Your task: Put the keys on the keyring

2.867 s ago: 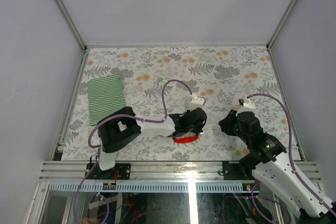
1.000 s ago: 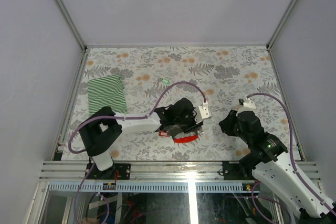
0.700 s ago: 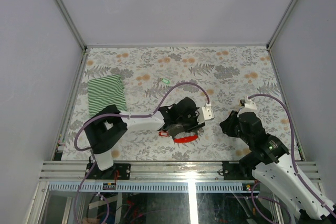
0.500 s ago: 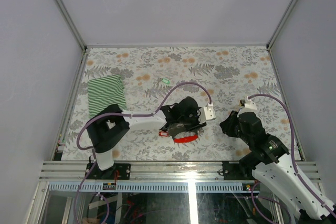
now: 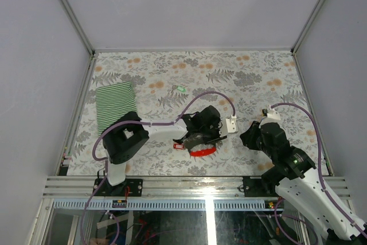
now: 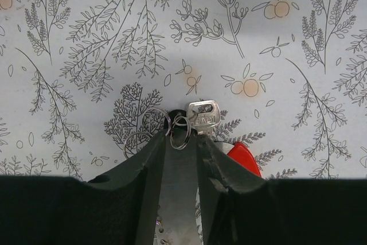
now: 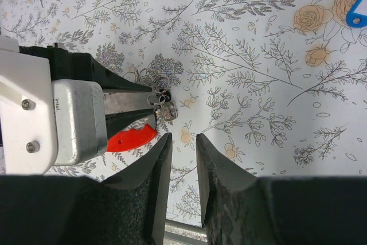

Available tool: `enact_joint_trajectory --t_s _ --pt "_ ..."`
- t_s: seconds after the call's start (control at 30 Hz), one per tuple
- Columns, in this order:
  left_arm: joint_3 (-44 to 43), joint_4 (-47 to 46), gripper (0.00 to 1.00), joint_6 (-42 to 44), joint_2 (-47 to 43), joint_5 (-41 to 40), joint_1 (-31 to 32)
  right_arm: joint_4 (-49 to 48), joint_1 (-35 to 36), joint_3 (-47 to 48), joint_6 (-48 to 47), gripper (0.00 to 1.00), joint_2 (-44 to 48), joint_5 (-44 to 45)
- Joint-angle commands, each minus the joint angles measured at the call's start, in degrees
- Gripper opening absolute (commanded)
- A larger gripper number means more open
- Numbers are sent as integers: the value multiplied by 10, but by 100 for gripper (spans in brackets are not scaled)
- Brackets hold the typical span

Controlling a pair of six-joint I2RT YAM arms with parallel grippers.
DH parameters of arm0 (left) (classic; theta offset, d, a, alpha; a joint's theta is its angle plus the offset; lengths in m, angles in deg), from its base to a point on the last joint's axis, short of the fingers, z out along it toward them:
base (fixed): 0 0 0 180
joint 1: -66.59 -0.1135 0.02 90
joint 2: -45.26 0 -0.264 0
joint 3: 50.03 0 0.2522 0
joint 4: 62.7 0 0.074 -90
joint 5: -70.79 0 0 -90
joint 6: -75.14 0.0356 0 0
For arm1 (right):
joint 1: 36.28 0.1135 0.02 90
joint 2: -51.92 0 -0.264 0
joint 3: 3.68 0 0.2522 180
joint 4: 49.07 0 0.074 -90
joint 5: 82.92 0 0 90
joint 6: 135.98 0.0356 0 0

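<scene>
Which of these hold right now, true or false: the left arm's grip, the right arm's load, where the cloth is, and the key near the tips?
1. The left gripper has its jaws closing on the keyring. True.
2. The right gripper holds a key. False: nothing sits between its jaws.
3. The green striped cloth covers the keyring. False: it lies apart, at the left side of the table.
4. A silver key sits right at the left gripper's tips. True.
</scene>
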Motion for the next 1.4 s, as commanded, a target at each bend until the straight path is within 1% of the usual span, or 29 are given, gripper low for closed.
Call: enact_joint_trajectory --t_s 0.0,0.27,0.43,0.8,1.0,1.37 --pt "-22 11 27 17 10 3 2 -13 -3 19 5 30 -2 4" --pt "-25 11 11 15 12 -2 1 -16 -3 18 5 30 -4 1" --pt "-17 -4 7 4 5 -5 -2 -15 -3 18 5 30 -2 0" --pt "-6 -27 6 -16 -7 -5 -21 -18 -3 17 5 30 -3 -2" --pt "-3 -36 11 -24 -9 -7 -25 -20 -3 15 6 30 -3 -4" --pt "4 -58 15 -40 -16 -19 -34 -23 -3 14 6 31 -8 -6"
